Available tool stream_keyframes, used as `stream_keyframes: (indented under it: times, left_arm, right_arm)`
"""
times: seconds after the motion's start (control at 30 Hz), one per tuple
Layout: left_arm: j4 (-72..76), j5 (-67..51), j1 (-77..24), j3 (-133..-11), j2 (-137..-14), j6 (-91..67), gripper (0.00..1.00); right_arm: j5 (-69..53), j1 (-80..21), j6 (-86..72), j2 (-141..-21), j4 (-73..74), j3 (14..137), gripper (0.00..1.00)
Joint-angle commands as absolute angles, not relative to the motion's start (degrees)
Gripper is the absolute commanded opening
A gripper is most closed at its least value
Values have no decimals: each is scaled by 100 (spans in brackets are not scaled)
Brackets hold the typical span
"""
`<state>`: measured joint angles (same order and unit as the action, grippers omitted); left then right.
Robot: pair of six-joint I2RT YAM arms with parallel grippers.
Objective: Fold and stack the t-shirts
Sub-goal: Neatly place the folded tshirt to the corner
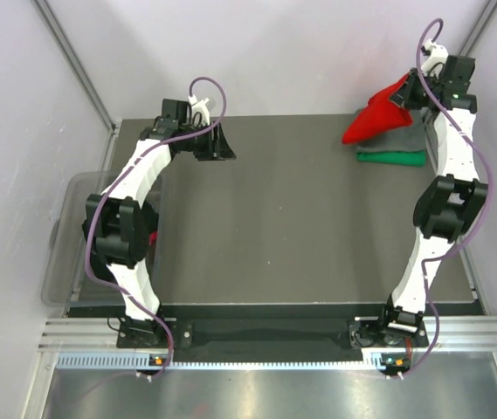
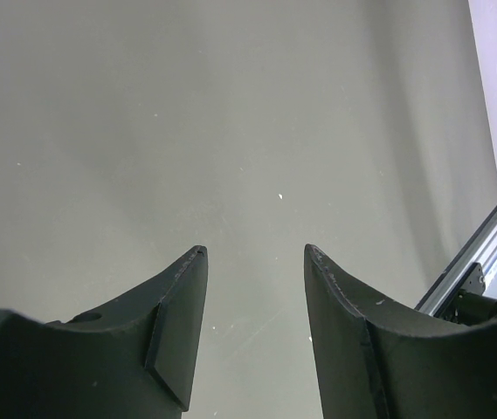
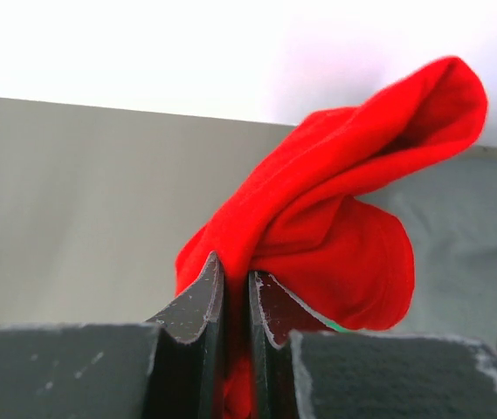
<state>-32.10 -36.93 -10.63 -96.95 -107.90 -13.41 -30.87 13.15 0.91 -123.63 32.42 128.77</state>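
Plainly, the red t-shirt (image 1: 375,118) is off the table (image 1: 300,227), bunched and hanging at the far right corner. The right fingers (image 1: 408,90) are pinched nearly together on one edge of it. In the right wrist view the red t-shirt (image 3: 335,227) runs up between the two fingers (image 3: 211,292), with only a thin band of cloth in the slit. From there it swells into a rounded, twisted bundle above and to the right of the tips.

Below it, two folded shirts are stacked on the table's far right part. The grey t-shirt (image 1: 405,140) lies on top and the green t-shirt (image 1: 392,158) under it, its near edge showing past the grey. The low end of the red t-shirt droops over the left side of this stack. The views do not show whether it touches the grey cloth.

Well apart, across the table at its far left, the left fingers (image 1: 216,141) are part open and hold nothing. The left wrist view shows both fingers (image 2: 182,288) with a gap between them, above bare table (image 2: 187,131).

A translucent grey tub (image 1: 60,262) sits just beside the table's left edge, partly hidden by the left arm.
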Motion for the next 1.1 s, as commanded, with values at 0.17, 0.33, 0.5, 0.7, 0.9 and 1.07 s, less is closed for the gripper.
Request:
stream_keyframes:
  times: [0.17,0.33,0.5,0.7,0.9,1.07]
  left_arm:
    - [-3023,-3656,-1090,-9668,-10512,-1283,54]
    - [-3041,-3586,-1116,-9677,-10556,-1231,53]
    - [-3067,-3533,-1186,-9668,-10591,-1187,53]
    - [-3085,-3454,-1204,-9580,-10459,-1099,54]
    - [-3050,-3437,-1204,-9492,-10371,-1099,54]
    - [-3032,-3498,-1204,-9431,-10336,-1134,54]
  right_arm:
    - [-3164,1573,281,-12787,3085,13131,0]
    - [-3269,1661,624,-12981,3182,13280,0]
    - [-3700,1626,457,-12903,3024,13280,0]
    - [-3963,1196,641,-12674,2997,13386,0]
    - [-3754,300,1247,-12393,3392,13421,0]
    - [-3324,132,1248,-12383,3261,13535,0]
